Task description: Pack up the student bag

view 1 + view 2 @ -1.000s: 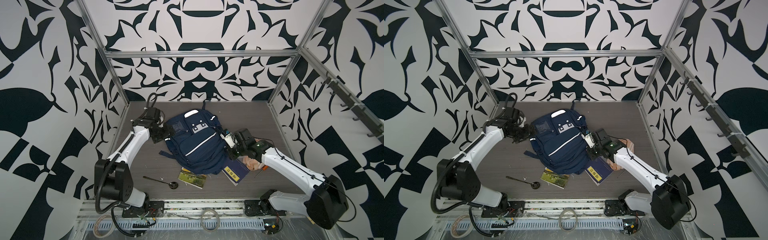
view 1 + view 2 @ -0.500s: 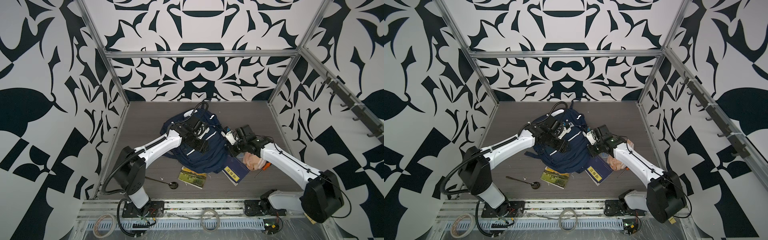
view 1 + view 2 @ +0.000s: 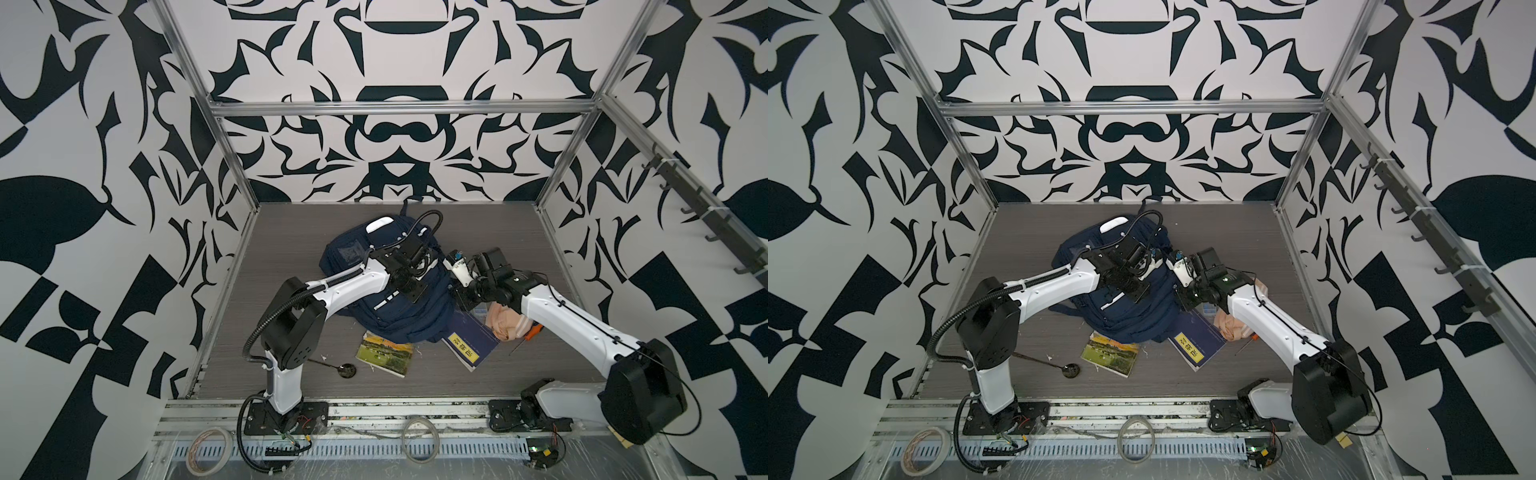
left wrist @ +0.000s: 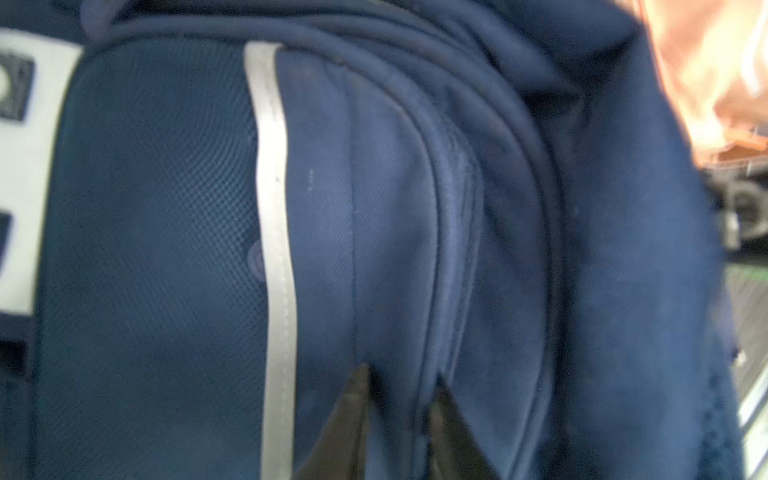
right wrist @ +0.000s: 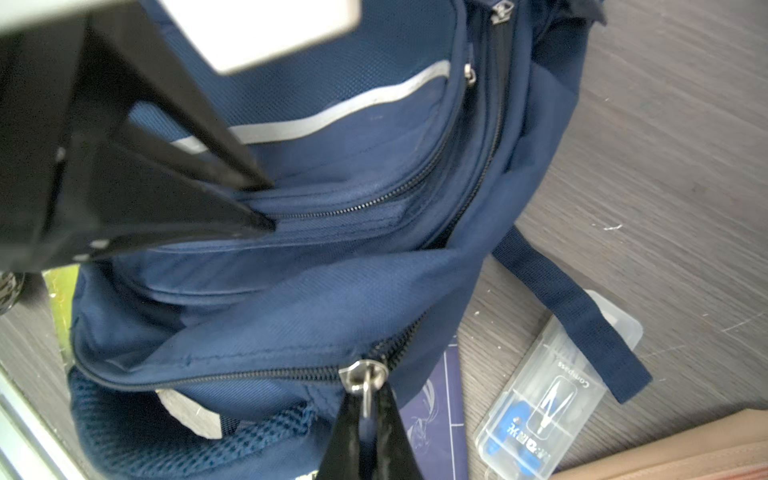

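Observation:
The student bag [image 3: 399, 320] [image 3: 1133, 322], a navy backpack with white stripes, lies in the middle of the table in both top views. My left gripper [image 3: 412, 291] [image 4: 401, 376] reaches across the bag's top. Its fingertips are closed on a ridge of navy fabric beside a front-pocket zip, also seen in the right wrist view [image 5: 266, 205]. My right gripper [image 3: 462, 300] [image 5: 365, 399] is at the bag's right side, shut on the metal zipper pull [image 5: 364, 376] of a large compartment, whose zip is partly open.
A green-cover book [image 3: 386, 353] and a blue notebook [image 3: 471, 345] lie partly under the bag's front edge. A peach pouch [image 3: 507, 322] and an orange-handled tool [image 3: 534, 330] sit under the right arm. A clear compass box [image 5: 548, 399] lies beside the bag strap. A black spoon [image 3: 343, 368] is at front left.
The left arm swung from the bag's left side across onto its top, and its jaws closed on the fabric. The right gripper stayed shut on the zipper pull.

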Robot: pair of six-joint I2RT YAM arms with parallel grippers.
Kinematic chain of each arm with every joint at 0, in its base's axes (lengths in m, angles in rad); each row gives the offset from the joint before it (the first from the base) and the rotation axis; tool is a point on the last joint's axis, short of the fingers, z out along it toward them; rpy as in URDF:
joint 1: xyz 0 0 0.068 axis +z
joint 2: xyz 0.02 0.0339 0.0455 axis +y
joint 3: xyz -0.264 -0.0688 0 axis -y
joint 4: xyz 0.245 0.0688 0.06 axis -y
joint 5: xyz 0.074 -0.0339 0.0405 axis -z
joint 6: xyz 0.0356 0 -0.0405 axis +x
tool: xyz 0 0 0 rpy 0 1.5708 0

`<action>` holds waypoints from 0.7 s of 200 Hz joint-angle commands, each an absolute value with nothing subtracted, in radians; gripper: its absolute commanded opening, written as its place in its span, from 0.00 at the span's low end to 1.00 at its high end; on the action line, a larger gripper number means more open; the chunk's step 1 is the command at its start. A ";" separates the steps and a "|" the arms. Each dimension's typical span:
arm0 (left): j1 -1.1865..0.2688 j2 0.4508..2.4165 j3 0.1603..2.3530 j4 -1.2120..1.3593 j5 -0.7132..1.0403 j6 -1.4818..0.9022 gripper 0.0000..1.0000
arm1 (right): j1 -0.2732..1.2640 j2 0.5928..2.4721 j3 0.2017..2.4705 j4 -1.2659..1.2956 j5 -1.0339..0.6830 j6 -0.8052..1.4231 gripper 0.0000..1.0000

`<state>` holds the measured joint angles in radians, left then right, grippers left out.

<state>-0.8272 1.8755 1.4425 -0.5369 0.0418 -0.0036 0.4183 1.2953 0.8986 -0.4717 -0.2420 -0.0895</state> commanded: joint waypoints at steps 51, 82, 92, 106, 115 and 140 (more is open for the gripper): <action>-0.765 1.894 1.589 -0.566 0.171 -0.228 0.00 | 0.432 1.258 0.950 -0.477 -0.222 -0.138 0.00; -0.697 1.933 1.768 -0.709 0.211 -0.425 0.00 | 0.508 1.186 0.943 -0.533 -0.135 -0.196 0.00; -0.678 1.951 1.805 -0.725 0.242 -0.472 0.00 | 0.545 1.170 0.946 -0.554 -0.107 -0.205 0.00; -0.659 1.969 1.842 -0.734 0.269 -0.516 0.00 | 0.604 1.160 0.958 -0.578 -0.063 -0.206 0.00; -0.648 1.980 1.862 -0.731 0.295 -0.547 0.00 | 0.645 1.158 0.965 -0.588 -0.035 -0.199 0.00; -0.621 1.992 1.890 -0.685 0.354 -0.655 0.00 | 0.791 1.193 0.994 -0.600 0.076 -0.168 0.00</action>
